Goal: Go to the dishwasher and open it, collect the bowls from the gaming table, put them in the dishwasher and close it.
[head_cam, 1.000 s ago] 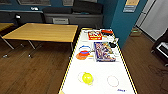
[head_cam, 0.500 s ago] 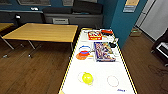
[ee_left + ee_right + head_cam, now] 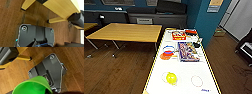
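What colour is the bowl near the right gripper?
Bright green; the bowl shows best in the right wrist view.

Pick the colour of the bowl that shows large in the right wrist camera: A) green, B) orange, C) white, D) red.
A: the bowl close to the right wrist camera is bright green, seen above a brown wooden floor.
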